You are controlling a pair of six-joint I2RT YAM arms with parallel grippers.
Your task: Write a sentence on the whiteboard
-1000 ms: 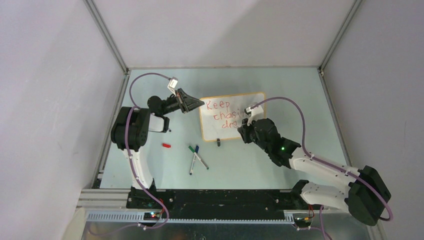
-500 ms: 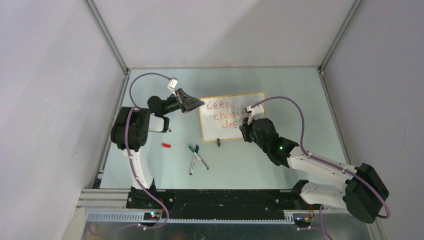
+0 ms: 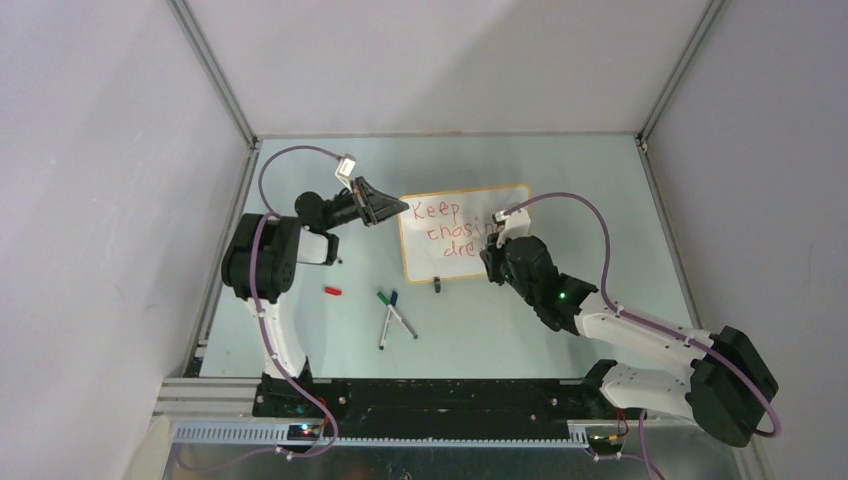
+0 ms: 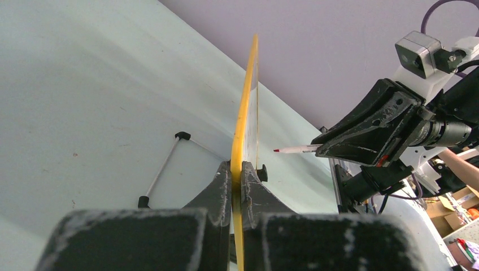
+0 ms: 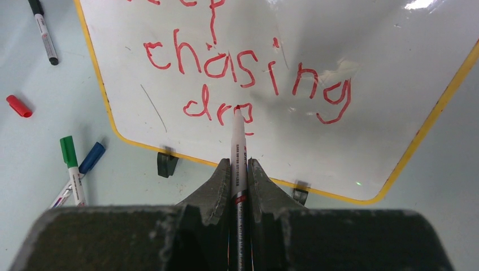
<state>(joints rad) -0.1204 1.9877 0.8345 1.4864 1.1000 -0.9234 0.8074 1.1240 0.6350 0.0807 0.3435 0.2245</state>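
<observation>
Clamping the left edge of the whiteboard [image 3: 485,198] between the closed jaws of the left gripper [image 4: 237,169], holding it on its two black clip feet [image 5: 166,164] toward the far middle of the table [image 3: 600,180], written face turned toward the arm bases. Pinching a red marker [image 5: 238,135] tightly in the right gripper [image 5: 239,162], barrel running out between the fingers, tip pointing at the third letter of the bottom line. Not showing clearly whether the tip is touching the glossy surface. Reading, in the sentence [image 5: 243,68] of red handwriting: "Keep" on top, "chasing" beneath, "dre" below that. Sharing the table, left of the board and nearer the arms, with a red cap [image 5: 18,106], a green marker [image 5: 70,164] lying across a blue marker [image 5: 90,158], and a black-capped marker [image 5: 44,31] apart from them.
</observation>
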